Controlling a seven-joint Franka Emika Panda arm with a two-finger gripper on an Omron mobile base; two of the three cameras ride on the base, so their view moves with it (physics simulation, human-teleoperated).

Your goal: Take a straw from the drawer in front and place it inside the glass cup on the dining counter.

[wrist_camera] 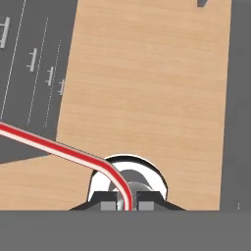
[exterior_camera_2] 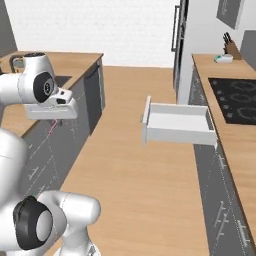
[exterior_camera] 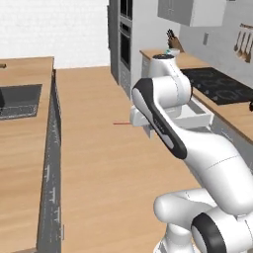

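Straw [wrist_camera: 59,147] is in the gripper [wrist_camera: 127,201]: in hand view it runs from between the two dark tips at bottom centre, bends, then stretches off to the left edge. The fingers [wrist_camera: 109,200] sit a little apart, a visible gap either side of it, and the grip is at the short bent end w/ the long part sticking out free. Probably held that way so the long end can go into the cup first. In left base view the straw's free end pokes out as a thin red line left of the arm, mid-frame, over the wood floor; in right base view a faint red sliver hangs under the hand at left.

Drawer [exterior_camera_2: 180,122] stands pulled out at centre-right of right base view, white inside, nothing visible in it, so pick-up looks done. It juts from the cabinet run under the hob counter [exterior_camera_2: 235,100].

Dining counter [exterior_camera: 24,143] fills the left side of left base view, dark sink [exterior_camera: 20,99] in upper left. Can't make out the glass cup from here.

Judgement: transport step, roughly halfway. Hand is carried between the two counters, turned toward the dining side. Risk: thin straw pivoting in the grip, so tip aim at the cup could drift.
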